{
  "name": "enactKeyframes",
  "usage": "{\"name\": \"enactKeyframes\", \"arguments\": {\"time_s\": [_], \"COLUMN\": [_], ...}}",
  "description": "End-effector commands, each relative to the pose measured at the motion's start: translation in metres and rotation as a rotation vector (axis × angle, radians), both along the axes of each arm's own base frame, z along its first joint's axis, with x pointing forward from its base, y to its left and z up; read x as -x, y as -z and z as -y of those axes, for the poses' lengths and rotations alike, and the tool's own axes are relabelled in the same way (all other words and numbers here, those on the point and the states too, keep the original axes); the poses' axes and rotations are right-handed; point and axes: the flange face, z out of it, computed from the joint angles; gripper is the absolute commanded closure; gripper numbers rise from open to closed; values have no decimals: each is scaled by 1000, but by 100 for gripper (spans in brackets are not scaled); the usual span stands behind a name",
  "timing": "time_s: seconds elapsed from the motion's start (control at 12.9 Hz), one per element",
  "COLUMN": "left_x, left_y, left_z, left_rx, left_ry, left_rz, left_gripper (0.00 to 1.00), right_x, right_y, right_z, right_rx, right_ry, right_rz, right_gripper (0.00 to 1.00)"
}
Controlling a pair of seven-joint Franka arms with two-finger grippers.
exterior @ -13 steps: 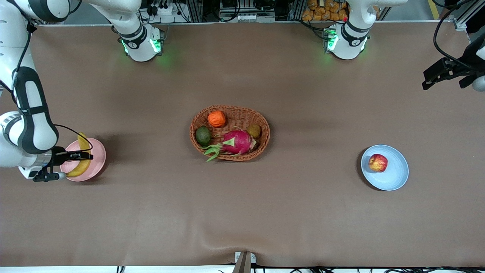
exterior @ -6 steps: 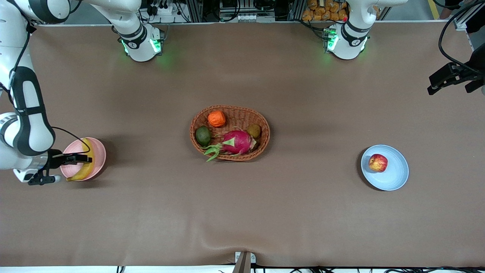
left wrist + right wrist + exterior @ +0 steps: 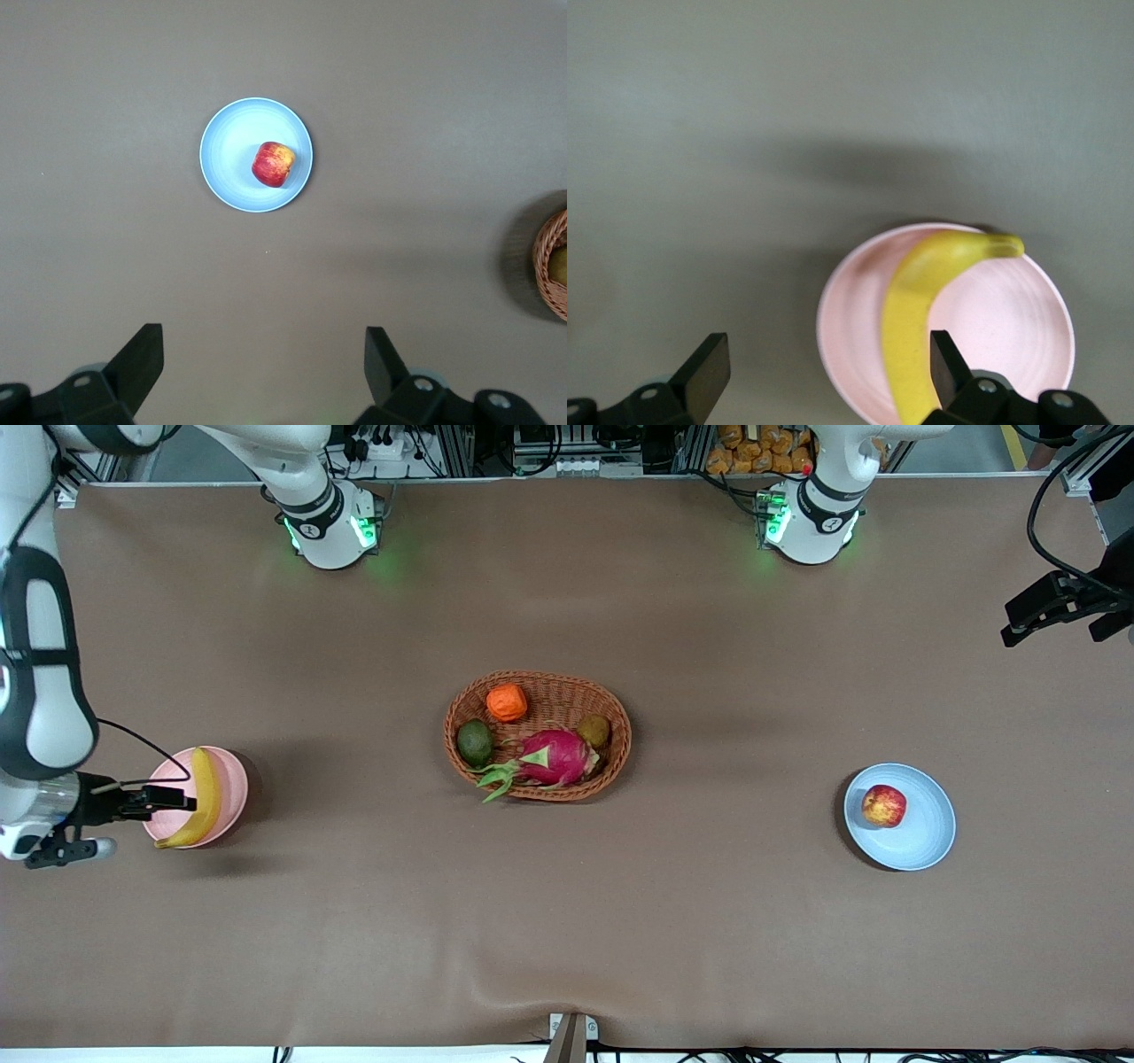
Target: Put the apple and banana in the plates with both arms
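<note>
The banana [image 3: 202, 797] lies on the pale pink plate [image 3: 232, 779] near the right arm's end of the table. My right gripper [image 3: 182, 799] is open and empty, over that plate's outer rim. In the right wrist view the banana [image 3: 921, 328] and pink plate [image 3: 1010, 310] show past the spread jaws of the right gripper [image 3: 830, 363]. The apple [image 3: 884, 806] sits on the light blue plate [image 3: 926, 841] near the left arm's end. My left gripper [image 3: 1010, 627] is open and empty, high over the table's edge. The left wrist view shows the apple [image 3: 273, 164], the blue plate [image 3: 230, 155] and the left gripper [image 3: 264, 354].
An oval wicker basket [image 3: 611, 766] stands mid-table with an orange ribbed fruit [image 3: 507, 702], an avocado [image 3: 475, 741], a pink dragon fruit [image 3: 556, 757] and a brown kiwi [image 3: 594, 731]. Its rim shows in the left wrist view [image 3: 551, 266].
My right gripper has drawn back off the pink plate toward the right arm's end, leaving the banana lying there. My left gripper drifted a little toward the table's edge, then held still.
</note>
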Motion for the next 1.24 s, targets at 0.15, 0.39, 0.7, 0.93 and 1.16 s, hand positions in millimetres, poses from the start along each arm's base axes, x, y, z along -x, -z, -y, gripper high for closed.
{"name": "enactKeyframes", "arguments": {"time_s": [0.15, 0.39, 0.7, 0.93, 1.16], "left_x": [0, 1, 2, 2, 6], "left_y": [-5, -7, -8, -7, -7], "left_z": [-1, -2, -2, -1, 4], "left_rx": [-17, -18, -18, -19, -36], "left_ry": [2, 1, 1, 3, -3], "left_rz": [-1, -4, -3, -7, -16], "left_gripper": [0, 0, 0, 0, 0], "right_x": [29, 70, 103, 107, 108], "right_y": [-88, -123, -172, -234, -283], "right_z": [-58, -99, -141, -134, -133], "right_rx": [69, 117, 198, 183, 185], "right_ry": [-39, -13, 56, 77, 87], "right_rz": [22, 28, 65, 82, 110], "right_gripper": [0, 0, 0, 0, 0]}}
